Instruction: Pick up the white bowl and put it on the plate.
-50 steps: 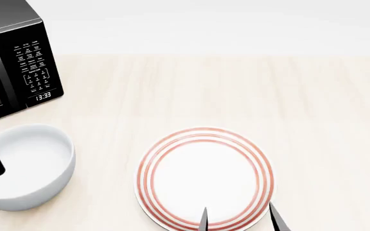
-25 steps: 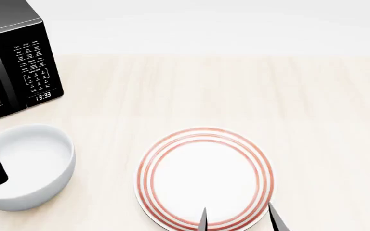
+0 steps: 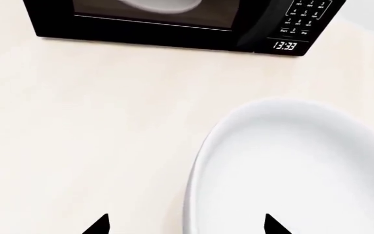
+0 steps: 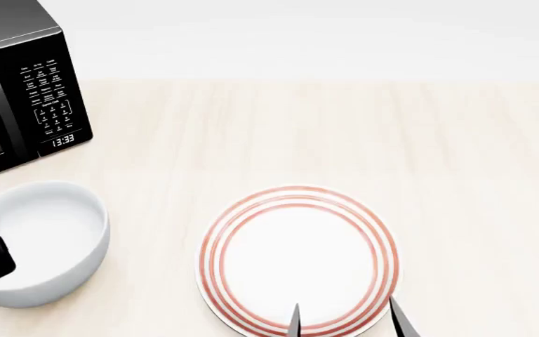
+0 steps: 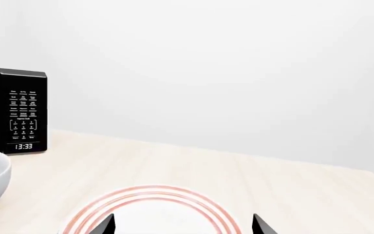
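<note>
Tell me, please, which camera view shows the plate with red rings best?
The head view: the plate appears almost whole, from above, on the table. The right wrist view shows only its far rim; the left wrist view does not show it.

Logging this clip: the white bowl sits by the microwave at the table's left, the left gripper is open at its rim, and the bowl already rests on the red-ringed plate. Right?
Not quite. The white bowl rests on the table, apart from the plate, which is bare in the head view. The microwave and open left gripper are as stated.
</note>
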### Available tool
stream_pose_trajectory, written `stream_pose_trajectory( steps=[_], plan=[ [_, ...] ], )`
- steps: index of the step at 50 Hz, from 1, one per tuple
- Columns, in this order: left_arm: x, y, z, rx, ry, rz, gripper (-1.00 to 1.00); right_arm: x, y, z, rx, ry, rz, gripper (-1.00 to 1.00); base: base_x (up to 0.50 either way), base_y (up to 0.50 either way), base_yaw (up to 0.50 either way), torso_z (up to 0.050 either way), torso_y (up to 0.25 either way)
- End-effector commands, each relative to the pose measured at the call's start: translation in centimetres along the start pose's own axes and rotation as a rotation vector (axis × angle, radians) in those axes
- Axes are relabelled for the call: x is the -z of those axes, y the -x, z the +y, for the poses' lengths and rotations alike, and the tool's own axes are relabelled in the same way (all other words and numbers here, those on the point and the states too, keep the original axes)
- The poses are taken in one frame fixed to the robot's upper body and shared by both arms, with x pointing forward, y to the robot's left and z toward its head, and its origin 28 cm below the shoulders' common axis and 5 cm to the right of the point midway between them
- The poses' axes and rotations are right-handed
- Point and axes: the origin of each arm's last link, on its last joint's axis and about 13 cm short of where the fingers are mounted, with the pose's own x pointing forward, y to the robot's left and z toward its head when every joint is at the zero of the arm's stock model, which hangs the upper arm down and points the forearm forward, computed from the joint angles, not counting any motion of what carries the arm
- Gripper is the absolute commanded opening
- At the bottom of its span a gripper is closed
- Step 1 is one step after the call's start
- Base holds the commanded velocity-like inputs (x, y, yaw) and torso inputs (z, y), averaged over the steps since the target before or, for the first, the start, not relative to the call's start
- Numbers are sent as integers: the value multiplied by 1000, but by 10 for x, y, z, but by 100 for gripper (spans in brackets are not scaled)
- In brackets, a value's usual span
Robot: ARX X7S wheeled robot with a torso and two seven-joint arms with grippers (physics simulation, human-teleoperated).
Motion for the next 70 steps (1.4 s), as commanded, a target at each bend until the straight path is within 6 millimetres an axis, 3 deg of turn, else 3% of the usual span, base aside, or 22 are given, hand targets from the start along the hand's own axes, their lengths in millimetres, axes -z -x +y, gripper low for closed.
stream_pose_trajectory(
  steps=[1, 42, 43, 70],
  plan=[
    [3, -3, 1, -5, 5, 6, 100, 1, 0, 0, -1, 1, 1, 100, 0, 0, 0, 0, 0],
    [9, -8, -3, -1, -11, 18, 100, 1, -1, 0, -7, 1, 1, 100, 0, 0, 0, 0, 0],
    [9, -8, -3, 0, -11, 19, -100, 1, -1, 1, -7, 1, 1, 100, 0, 0, 0, 0, 0],
    [9, -7, -1, 4, 47, 8, -100, 2, 0, 2, -11, 4, 3, 100, 0, 0, 0, 0, 0]
  ],
)
